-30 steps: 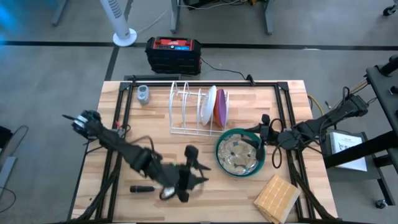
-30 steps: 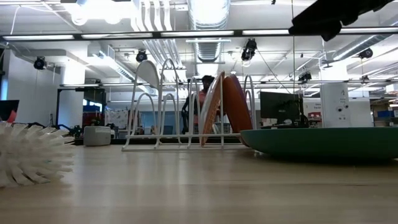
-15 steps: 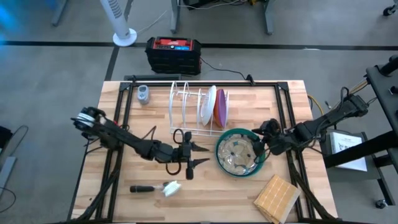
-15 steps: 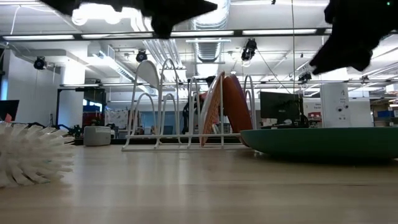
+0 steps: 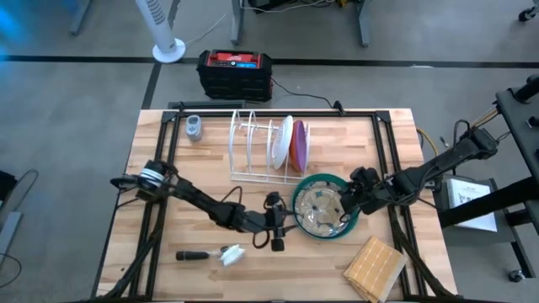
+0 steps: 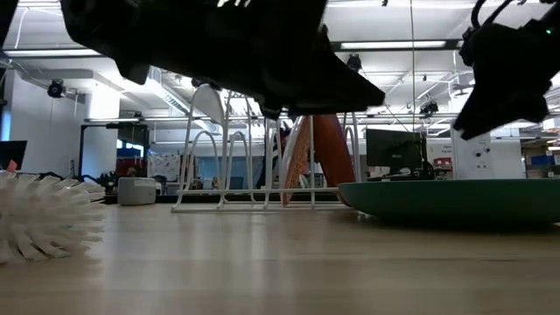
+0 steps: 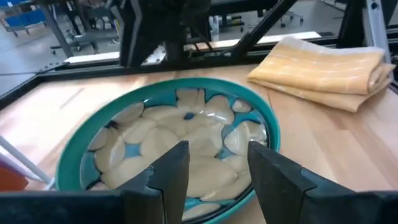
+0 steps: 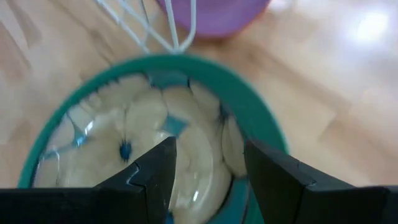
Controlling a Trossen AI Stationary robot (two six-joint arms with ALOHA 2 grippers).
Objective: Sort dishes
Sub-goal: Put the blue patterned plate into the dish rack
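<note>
Reaching low across table, left gripper [image 5: 280, 225] and right gripper [image 5: 347, 202] flank teal-green plate [image 5: 324, 207], jaws released.

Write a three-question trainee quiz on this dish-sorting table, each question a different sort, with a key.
1. True or false: the teal plate stands in the white wire rack.
2. What lies beside the brush's side of the table, near the front right corner? A) folded cloth B) cup C) sponge
3. Fill in: both the left gripper and the right gripper flank the ____ plate.

Key: 1 false; 2 A; 3 teal.
</note>
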